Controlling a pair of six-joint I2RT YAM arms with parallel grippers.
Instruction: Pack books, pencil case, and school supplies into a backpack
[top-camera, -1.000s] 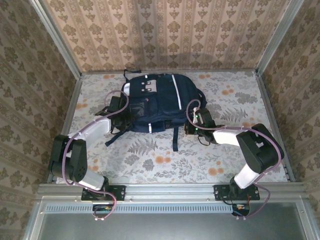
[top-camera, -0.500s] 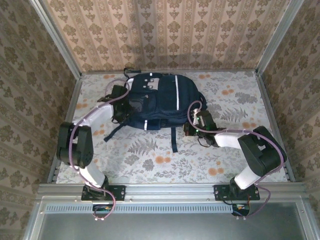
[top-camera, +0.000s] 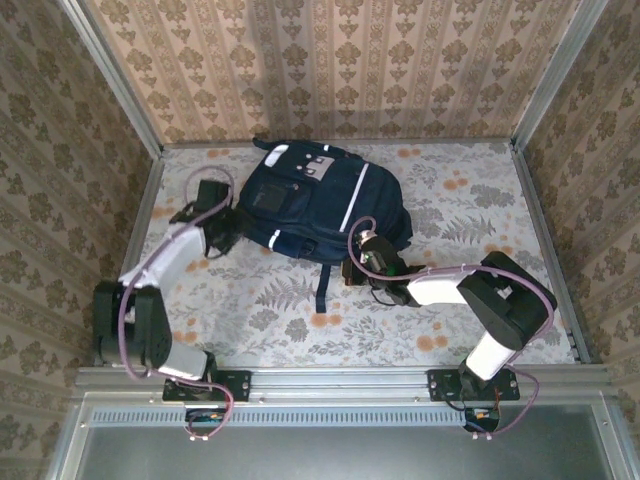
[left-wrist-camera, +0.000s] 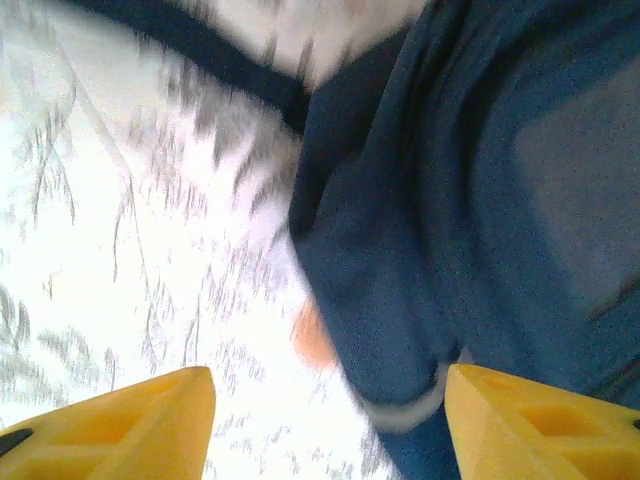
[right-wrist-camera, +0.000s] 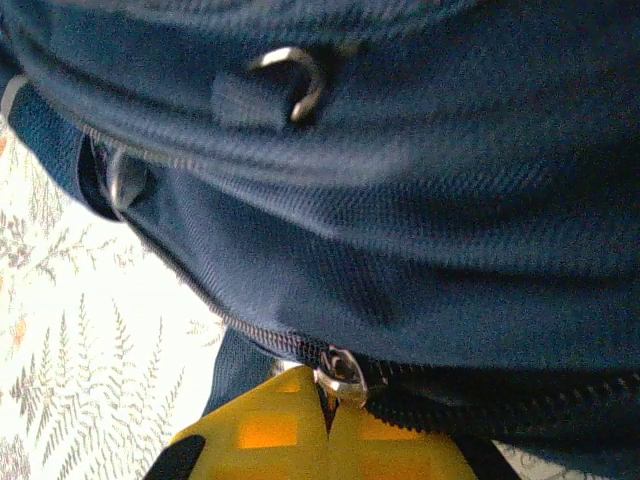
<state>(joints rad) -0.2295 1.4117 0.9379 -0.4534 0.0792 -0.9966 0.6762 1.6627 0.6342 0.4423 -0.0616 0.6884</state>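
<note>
Top external: I see a fern-printed table (top-camera: 480, 200) boxed by damask wallpaper (top-camera: 340, 70), backpack (top-camera: 320, 195) upper centre. Left gripper (left-wrist-camera: 325, 385) gapes; right gripper (right-wrist-camera: 325, 400) pinches a zipper pull (right-wrist-camera: 342, 372).

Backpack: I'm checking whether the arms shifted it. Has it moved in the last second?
Yes. The backpack has turned clockwise, its patched top now closer to the table's back edge.

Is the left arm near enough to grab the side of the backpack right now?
Probably yes. The left gripper is open and sits right at the backpack. In the left wrist view the bag's edge already lies between the gripper's fingers, and nothing blocks the way.
</note>
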